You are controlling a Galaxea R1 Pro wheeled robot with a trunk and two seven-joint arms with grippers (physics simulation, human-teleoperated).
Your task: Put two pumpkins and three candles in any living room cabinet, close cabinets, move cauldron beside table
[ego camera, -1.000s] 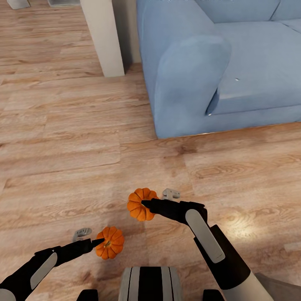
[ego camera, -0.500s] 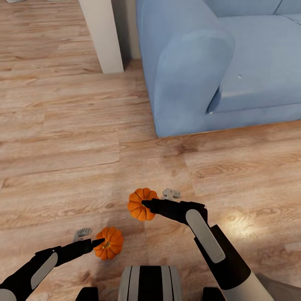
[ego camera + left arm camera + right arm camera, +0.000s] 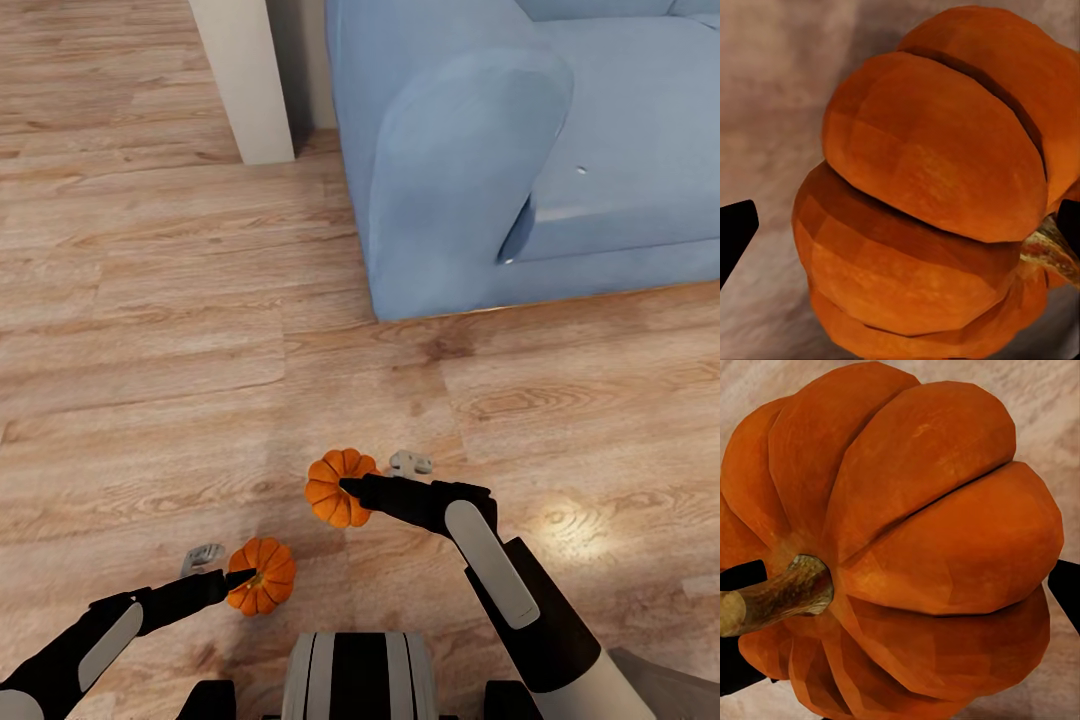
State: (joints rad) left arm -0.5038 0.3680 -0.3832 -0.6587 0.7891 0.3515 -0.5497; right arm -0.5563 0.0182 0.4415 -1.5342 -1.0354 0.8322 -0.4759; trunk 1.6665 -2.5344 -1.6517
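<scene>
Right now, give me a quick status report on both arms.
Left pincer shut on near pumpkin. Right pincer shut on far pumpkin. Blue sofa ahead right; no cabinet in sight.

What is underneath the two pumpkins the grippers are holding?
Wooden floor lies below both the left pumpkin and the right pumpkin. Each pumpkin covers the patch directly beneath it, so what lies there is hidden.

The floor [image 3: 180, 330] is showing grainy, satin wood planks; the sofa [image 3: 520, 150] is wearing matt blue cloth; both pumpkins [image 3: 335, 487] [image 3: 262, 576] are looking smooth, faintly waxy, with rough woody stems.
</scene>
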